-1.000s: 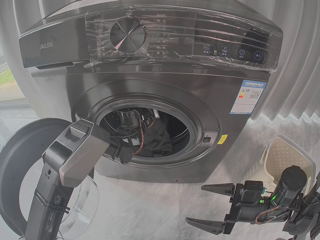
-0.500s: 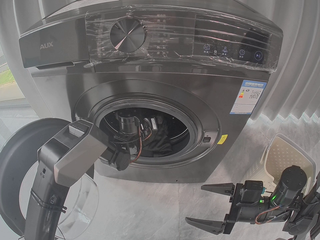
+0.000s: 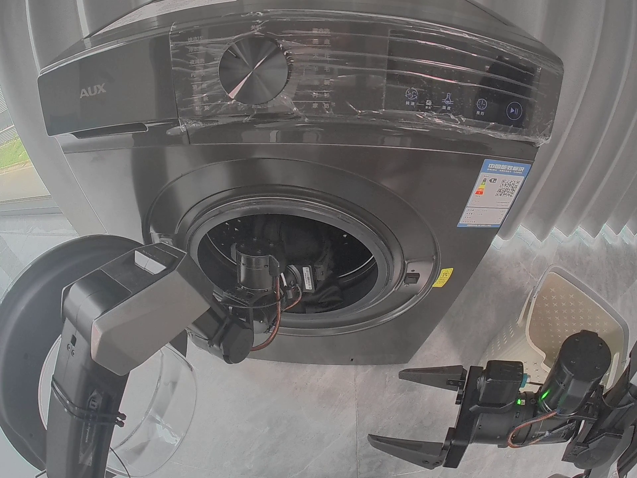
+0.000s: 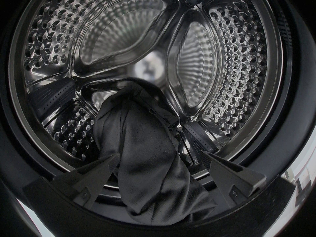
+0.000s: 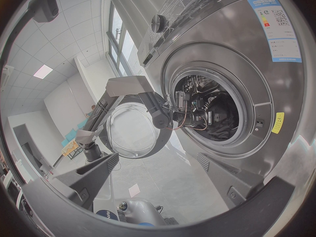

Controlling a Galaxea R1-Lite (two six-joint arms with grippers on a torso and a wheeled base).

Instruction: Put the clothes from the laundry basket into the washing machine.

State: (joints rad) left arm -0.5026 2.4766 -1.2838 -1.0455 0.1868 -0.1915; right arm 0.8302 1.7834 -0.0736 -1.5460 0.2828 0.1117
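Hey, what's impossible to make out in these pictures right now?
Laundry basket: in the head view, the lower inside is blocked by the right arm, so any leftover clothes can't be seen.
Dark garment: in the left wrist view, the lower end is hidden behind the left pincer body.

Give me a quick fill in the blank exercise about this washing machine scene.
The washing machine's door stands ____.
The open left end effector faces a ____ garment in the drum.
The laundry basket stands on the robot's ____ side.
Missing words: open, black, right.
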